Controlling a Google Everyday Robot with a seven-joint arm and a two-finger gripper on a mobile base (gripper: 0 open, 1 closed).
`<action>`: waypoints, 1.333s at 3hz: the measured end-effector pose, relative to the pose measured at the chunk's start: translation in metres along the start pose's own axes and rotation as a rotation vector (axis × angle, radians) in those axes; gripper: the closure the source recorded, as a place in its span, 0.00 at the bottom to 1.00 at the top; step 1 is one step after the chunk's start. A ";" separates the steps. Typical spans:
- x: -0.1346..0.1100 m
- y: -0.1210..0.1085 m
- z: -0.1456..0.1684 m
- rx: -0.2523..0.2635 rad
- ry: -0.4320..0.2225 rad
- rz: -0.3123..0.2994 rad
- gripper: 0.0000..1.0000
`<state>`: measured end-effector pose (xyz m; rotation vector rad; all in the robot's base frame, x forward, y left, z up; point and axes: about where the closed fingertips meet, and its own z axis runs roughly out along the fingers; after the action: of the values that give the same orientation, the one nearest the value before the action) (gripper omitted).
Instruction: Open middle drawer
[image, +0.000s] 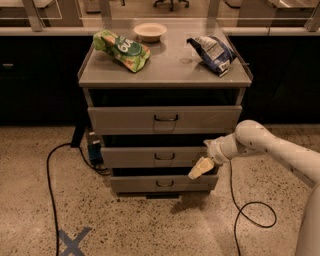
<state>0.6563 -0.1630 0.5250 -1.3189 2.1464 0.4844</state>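
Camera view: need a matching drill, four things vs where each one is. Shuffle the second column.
Things:
1. green bag
2. bowl
3. blue bag
4. gripper

Places:
A. right side of the cabinet top
B. low at the right end of the middle drawer, right of its handle
C. left side of the cabinet top
D. back centre of the cabinet top

Pairs: 1-C, 2-D, 3-A, 4-B
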 end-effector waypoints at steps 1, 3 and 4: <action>0.000 0.000 0.000 0.000 0.000 0.000 0.00; 0.027 -0.051 0.050 0.067 0.029 0.037 0.00; 0.027 -0.051 0.050 0.067 0.029 0.037 0.00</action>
<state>0.7063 -0.1754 0.4686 -1.2587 2.1946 0.4064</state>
